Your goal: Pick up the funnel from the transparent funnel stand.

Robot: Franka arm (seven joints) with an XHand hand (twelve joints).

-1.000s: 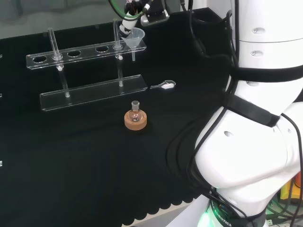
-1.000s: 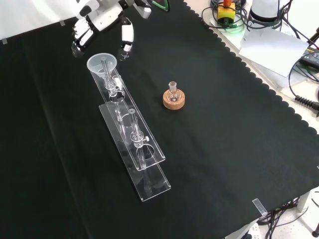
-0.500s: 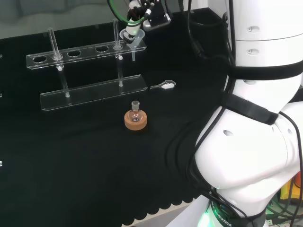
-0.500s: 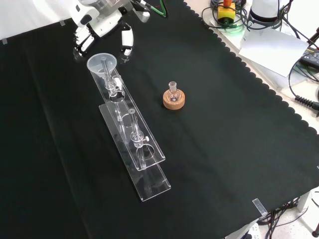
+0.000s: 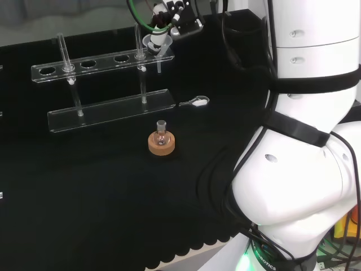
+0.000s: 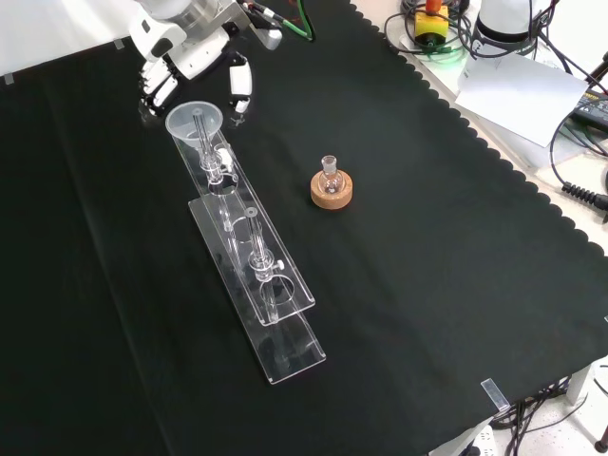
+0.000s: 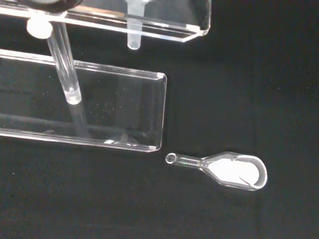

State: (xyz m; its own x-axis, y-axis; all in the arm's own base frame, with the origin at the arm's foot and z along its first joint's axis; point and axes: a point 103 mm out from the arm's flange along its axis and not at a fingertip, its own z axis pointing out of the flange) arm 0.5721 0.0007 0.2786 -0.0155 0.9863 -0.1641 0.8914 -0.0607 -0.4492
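Surface: black cloth (image 6: 399, 313) over the whole bench, scalloped edge at the right side of the front view.

Stand: transparent funnel stand (image 6: 255, 285), long and clear, running from upper left toward the lower middle of the front view; in the head view (image 5: 110, 110) across the upper left of the frame.

Funnel: funnel (image 6: 196, 122) seated in the end hole of the stand, upper left of the front view; in the head view (image 5: 156, 46) at the top middle, partly covered by the hand. Stem (image 7: 133, 41) hanging through the upper plate, seen near the top in the wrist view.

Hand: hand (image 6: 190, 52) at the upper left of the front view, just behind the funnel rim; fingers (image 6: 239, 85) apart and hanging down on both sides of the rim, nothing pinched. Contact with the rim: cannot tell.

Change: compared with a second ago, hand lower and closer, now over the funnel in the head view (image 5: 163, 22). Funnel itself in the same place, not lifted.

Meaning: approach nearly done; closing on the rim and lifting not yet done.

Other things: small flask on a cork ring (image 6: 332, 189), middle of the front view; clear scoop (image 7: 227, 169) lying on the cloth, lower right of the wrist view. Both well apart from the funnel.
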